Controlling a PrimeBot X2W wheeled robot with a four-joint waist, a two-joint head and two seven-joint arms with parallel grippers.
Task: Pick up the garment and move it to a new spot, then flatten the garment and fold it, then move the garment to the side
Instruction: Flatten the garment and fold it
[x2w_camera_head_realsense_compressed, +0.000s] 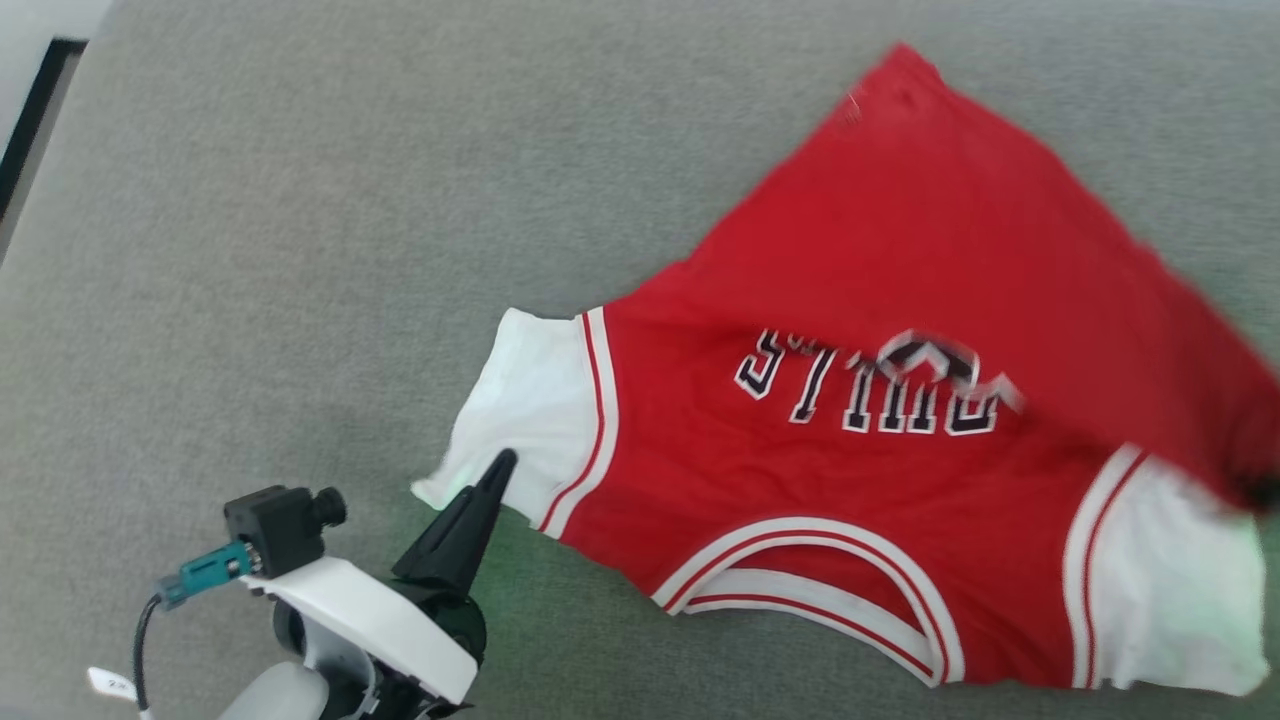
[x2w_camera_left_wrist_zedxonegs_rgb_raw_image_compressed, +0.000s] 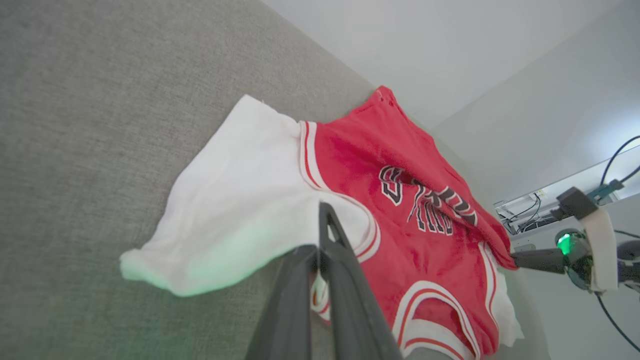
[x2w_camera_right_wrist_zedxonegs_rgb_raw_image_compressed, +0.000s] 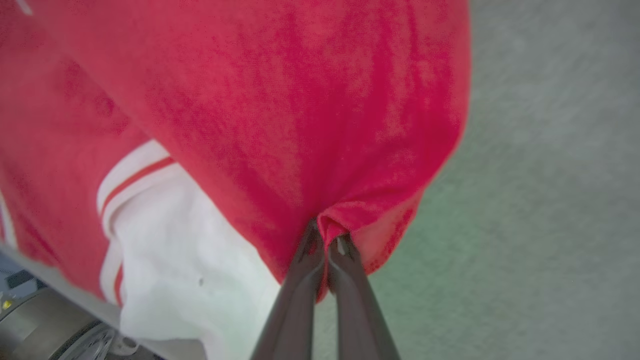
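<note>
Jersey (x2w_camera_head_realsense_compressed: 860, 300): red, on grey upholstery (x2w_camera_head_realsense_compressed: 250, 250), 3 o'clock.
Left gripper (x2w_camera_head_realsense_compressed: 499, 463): closed, tip over white sleeve (x2w_camera_head_realsense_compressed: 530, 400), 7 o'clock.
Right gripper (x2w_camera_right_wrist_zedxonegs_rgb_raw_image_compressed: 327, 241): pinching red jersey fold.

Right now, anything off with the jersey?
The jersey lies askew on the grey surface, lettering upside down in the head view. A red fold is bunched in the shut right pincer, drawn up over one white sleeve. No damage visible.

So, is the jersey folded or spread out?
Partly folded: the jersey's lower body lies over the chest, lettering partly showing; the right gripper pinches one red edge.
</note>
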